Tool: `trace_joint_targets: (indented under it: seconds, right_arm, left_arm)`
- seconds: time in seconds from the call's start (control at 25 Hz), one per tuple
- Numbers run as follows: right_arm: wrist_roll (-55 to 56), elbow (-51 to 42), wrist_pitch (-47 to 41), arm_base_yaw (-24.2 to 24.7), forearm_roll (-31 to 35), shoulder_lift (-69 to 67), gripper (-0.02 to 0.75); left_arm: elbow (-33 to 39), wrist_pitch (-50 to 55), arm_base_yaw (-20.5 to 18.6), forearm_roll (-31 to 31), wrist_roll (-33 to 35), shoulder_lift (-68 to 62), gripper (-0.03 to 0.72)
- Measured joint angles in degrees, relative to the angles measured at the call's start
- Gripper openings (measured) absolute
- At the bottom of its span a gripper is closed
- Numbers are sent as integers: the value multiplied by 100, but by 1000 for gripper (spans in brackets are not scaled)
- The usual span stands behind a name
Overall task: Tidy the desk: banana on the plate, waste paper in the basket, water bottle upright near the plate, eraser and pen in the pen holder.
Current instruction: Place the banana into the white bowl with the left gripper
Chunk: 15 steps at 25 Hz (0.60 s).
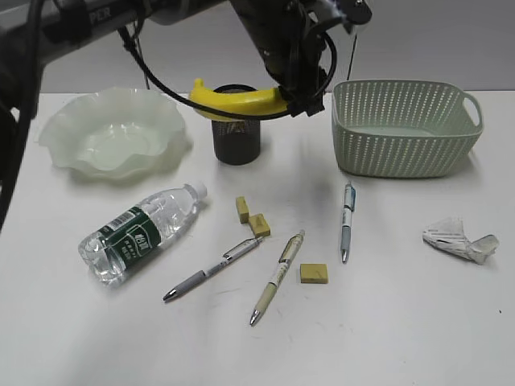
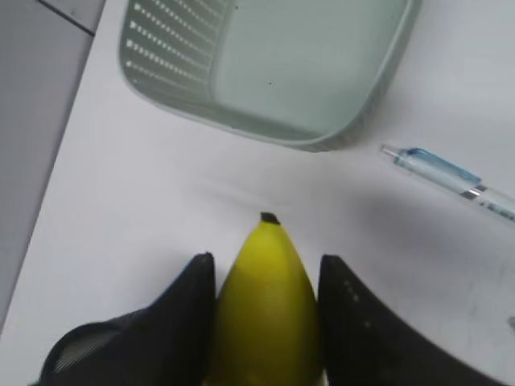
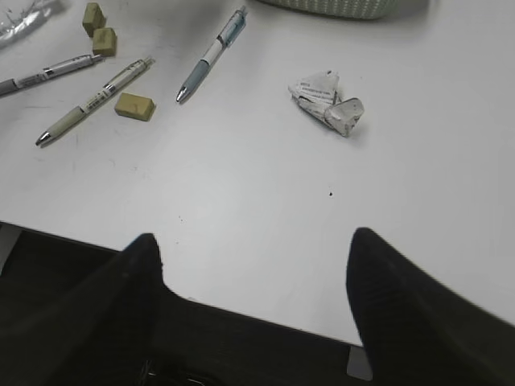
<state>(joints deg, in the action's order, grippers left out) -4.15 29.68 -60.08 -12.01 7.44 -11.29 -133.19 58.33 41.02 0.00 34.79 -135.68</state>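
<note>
hanging clamped between the left gripper's black fingers: curved yellow banana, raised over the black mesh pen holder. sitting empty nearby: perforated sage-green basket, wavy pale green plate. spreading wide, holding nothing: right gripper, above the white desk's edge.

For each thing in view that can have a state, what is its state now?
banana: held in the left claw, above the desk
water bottle: lying on its side, cap on
plate: empty
basket: upright, empty
waste paper: on the desk, outside the basket
right claw: open, empty
</note>
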Motion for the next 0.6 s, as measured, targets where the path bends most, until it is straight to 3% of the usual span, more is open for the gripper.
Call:
trace_joint_targets:
  seconds: [0.32,0.6]
  right_arm:
    - [0,0,0,0,-5,0,561]
    - [0,0,0,0,-10,0,561]
  left_arm:
    - [0,469,-132,906,-668,516,295]
    - [0,1081,-868,850,-1153,687,295]
